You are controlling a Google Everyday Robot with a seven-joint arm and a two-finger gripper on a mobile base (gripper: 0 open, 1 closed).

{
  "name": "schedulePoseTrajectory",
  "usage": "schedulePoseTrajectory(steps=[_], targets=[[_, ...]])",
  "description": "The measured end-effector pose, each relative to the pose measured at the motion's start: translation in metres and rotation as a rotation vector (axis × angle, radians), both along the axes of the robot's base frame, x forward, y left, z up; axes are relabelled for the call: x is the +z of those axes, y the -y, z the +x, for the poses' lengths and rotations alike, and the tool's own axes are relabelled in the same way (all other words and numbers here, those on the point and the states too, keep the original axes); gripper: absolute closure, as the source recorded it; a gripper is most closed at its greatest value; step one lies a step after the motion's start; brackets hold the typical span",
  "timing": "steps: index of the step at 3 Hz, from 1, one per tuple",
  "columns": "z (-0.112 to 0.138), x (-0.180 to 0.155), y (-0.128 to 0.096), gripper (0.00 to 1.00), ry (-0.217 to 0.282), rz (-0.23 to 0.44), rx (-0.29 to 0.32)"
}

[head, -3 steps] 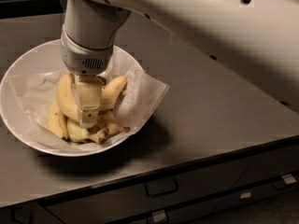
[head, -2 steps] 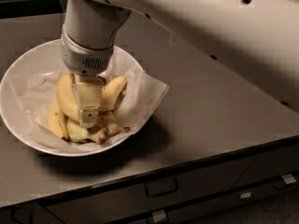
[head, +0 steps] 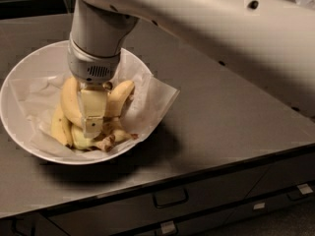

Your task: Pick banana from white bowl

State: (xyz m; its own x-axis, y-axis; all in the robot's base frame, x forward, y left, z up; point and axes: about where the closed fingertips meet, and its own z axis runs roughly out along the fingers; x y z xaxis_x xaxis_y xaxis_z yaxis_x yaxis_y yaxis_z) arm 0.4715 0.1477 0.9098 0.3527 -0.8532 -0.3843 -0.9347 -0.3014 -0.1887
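Presently we find the gripper [head: 93, 127] set low in the white bowl [head: 19, 77], its closure something we cannot tell, beside the banana [head: 69, 102] at its nine o'clock; we judge a lift may drop it, or drag the neighbouring bananas [head: 60, 129] and the paper lining [head: 157, 95] out.

The big pale arm [head: 206, 28] is stretched in from 2 o'clock toward 9 o'clock. The round grey wrist [head: 96, 58] is bent down at its end. The gripper [head: 93, 124] is pointed straight down below it, toward 6 o'clock.
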Motion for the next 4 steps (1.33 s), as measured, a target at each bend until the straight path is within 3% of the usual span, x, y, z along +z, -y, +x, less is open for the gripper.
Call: schedulePoseTrajectory(steps=[1,2,3,4], targets=[[-0.009,0.017,0.014,0.0,-0.034,-0.095,0.018],[-0.009,0.016,0.013,0.0,-0.033,-0.093,0.017],[-0.008,0.012,0.012,0.0,-0.067,-0.104,-0.044],[-0.007,0.005,0.006,0.0,-0.097,-0.117,-0.163]])
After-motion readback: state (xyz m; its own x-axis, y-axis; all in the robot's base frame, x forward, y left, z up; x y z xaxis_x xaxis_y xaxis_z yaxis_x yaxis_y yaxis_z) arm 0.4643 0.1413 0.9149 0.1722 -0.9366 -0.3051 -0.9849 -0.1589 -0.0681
